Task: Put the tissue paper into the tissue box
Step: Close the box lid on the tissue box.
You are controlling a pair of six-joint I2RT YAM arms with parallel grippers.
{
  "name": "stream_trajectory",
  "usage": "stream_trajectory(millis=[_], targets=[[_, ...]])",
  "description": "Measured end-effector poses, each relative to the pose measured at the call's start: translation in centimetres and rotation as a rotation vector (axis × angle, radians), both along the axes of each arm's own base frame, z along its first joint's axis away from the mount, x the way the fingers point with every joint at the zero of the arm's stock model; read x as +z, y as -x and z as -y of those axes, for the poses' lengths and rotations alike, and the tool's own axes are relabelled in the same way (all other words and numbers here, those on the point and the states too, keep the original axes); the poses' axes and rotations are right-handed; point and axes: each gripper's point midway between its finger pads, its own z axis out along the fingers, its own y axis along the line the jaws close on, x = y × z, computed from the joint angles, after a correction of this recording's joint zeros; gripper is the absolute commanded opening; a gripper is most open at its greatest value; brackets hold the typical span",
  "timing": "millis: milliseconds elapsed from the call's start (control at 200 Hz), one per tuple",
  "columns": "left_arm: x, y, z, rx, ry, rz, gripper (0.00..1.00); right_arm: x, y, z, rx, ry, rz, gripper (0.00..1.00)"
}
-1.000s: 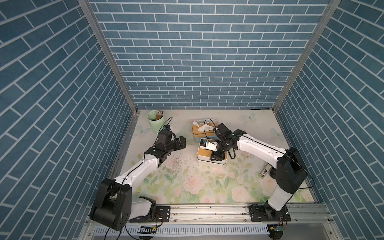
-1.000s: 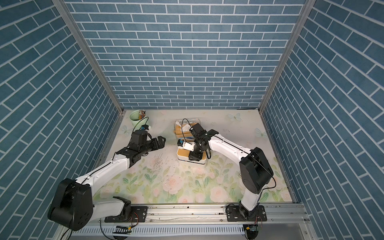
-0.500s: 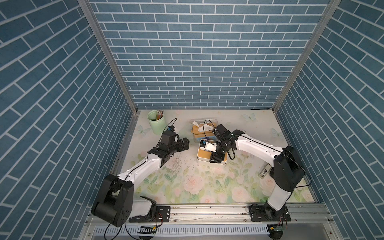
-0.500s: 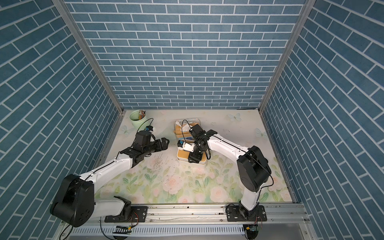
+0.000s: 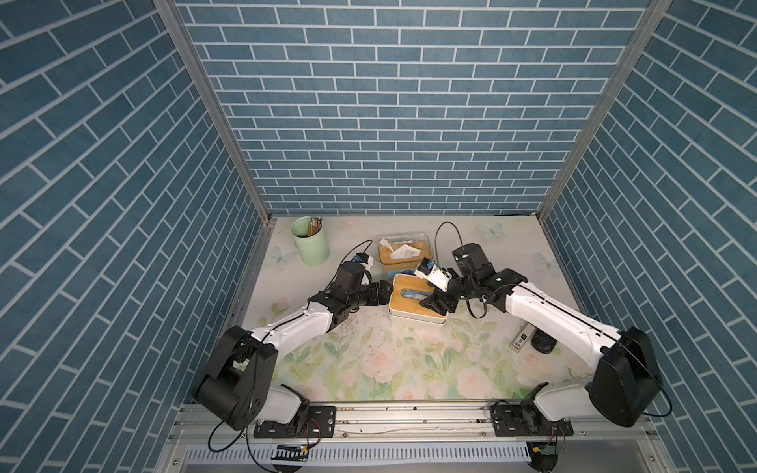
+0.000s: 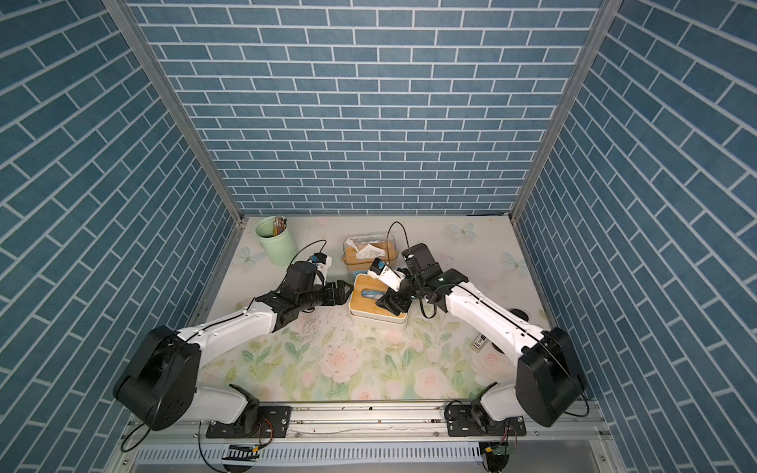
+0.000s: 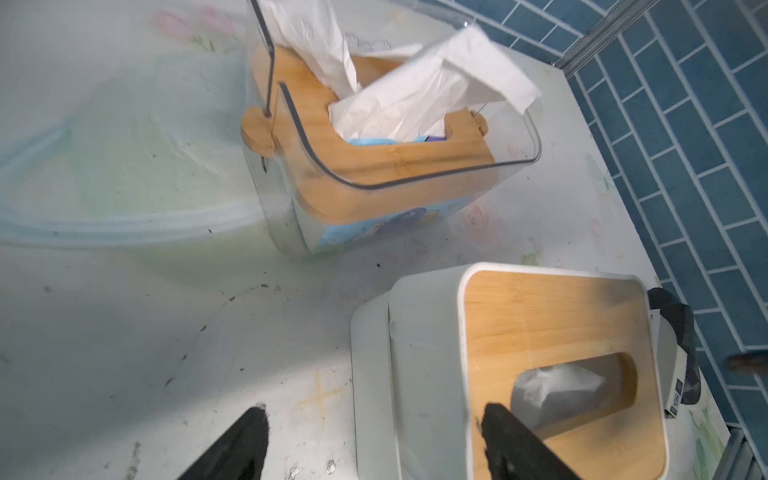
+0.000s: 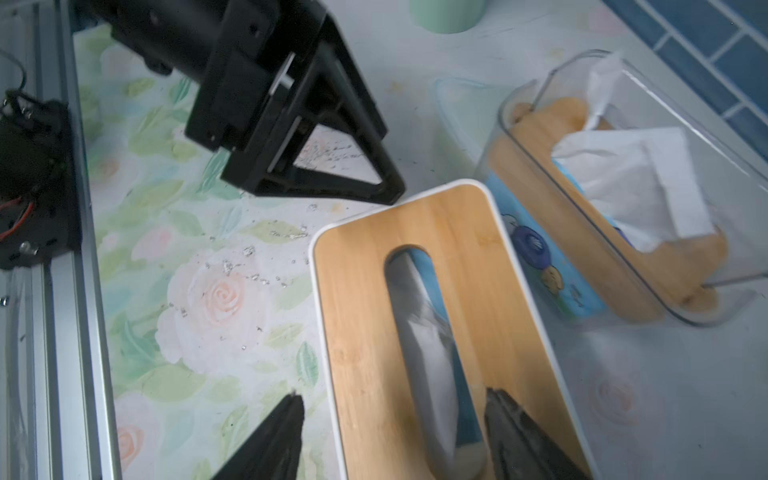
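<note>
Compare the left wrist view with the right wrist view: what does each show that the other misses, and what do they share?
Only the left wrist view shows the enclosure's metal corner post and a small labelled device beyond the box. Only the right wrist view shows the green cup and the open left gripper seen from outside. Both show the white tissue box with tissue paper in its slot, and the clear box with tissues sticking up.
</note>
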Motion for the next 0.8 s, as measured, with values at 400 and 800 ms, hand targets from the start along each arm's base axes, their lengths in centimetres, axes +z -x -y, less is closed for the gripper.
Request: stream_trajectory(millis=[400,800], targets=[[0.1,-0.9,2.2,-0.069,0.031,-0.016,0.84,-3.6,-3.4,6.5,-0.432,-0.22,-0.261,0.69],[0.4,-2.6,4.2,-0.104,0.075,-0.035,0.77,-5.8,-5.4,5.0,-0.468,-0.347,-0.421,0.59]])
